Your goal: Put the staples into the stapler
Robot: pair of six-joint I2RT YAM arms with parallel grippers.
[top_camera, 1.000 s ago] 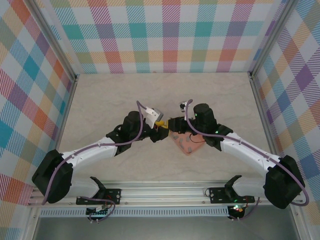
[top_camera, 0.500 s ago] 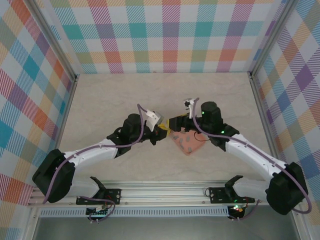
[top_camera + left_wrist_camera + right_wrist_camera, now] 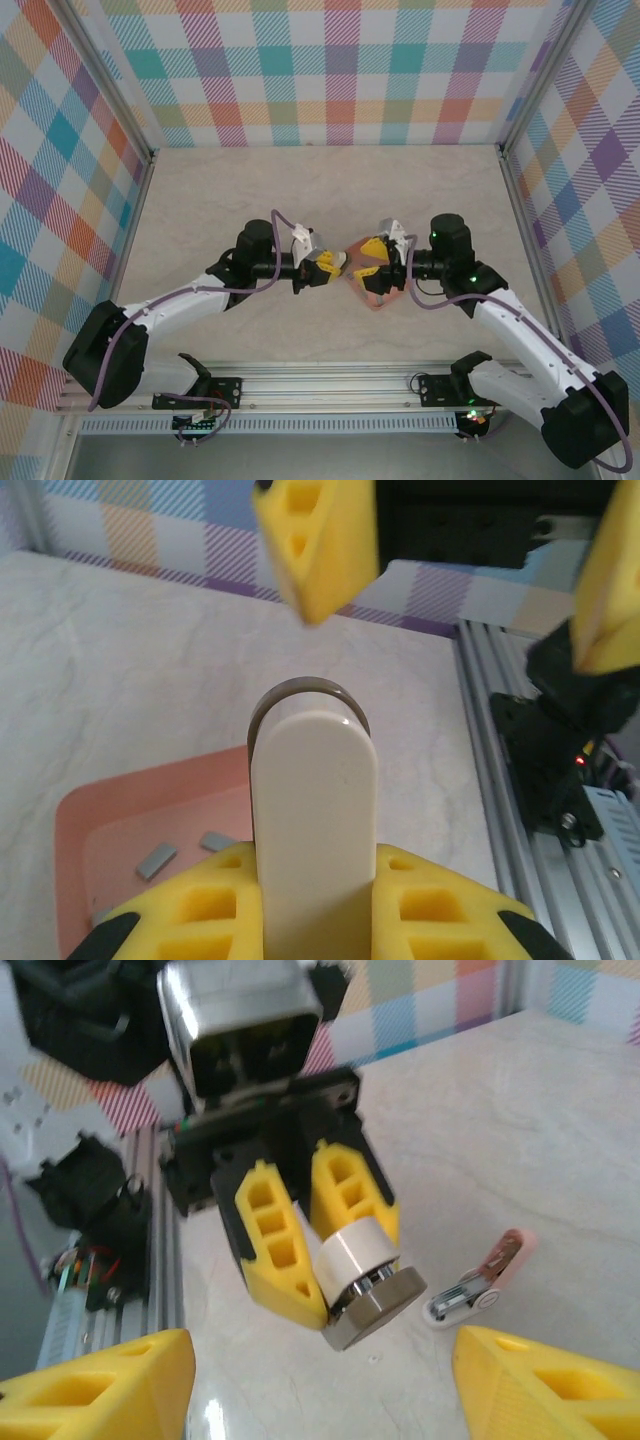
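The left gripper [image 3: 315,912] has its blocky yellow foam-like fingers [image 3: 196,905] closed on the stapler [image 3: 312,805], gripping it from both sides. The stapler is a smooth cream plastic bar with a rounded end, and a thin grey metal band curves around behind that end. In the right wrist view its end reads as a cream cap on a shiny metal base, wedged between the two ribbed yellow pads.

The right gripper [image 3: 322,1348] faces it with its yellow fingers spread wide and nothing between them. From above, the two grippers meet nose to nose over the middle of the table [image 3: 210,200], a pale marbled surface.

Below the held stapler lies a salmon-pink tray [image 3: 80,825] with rounded corners. The staples [image 3: 156,860], short flat grey metal strips, lie loose in it.

A pink oblong piece [image 3: 490,1268] with a shiny metal end lies on the table, apart from the tray. An aluminium rail [image 3: 482,750] edges the table, and plaid walls [image 3: 340,70] surround it.
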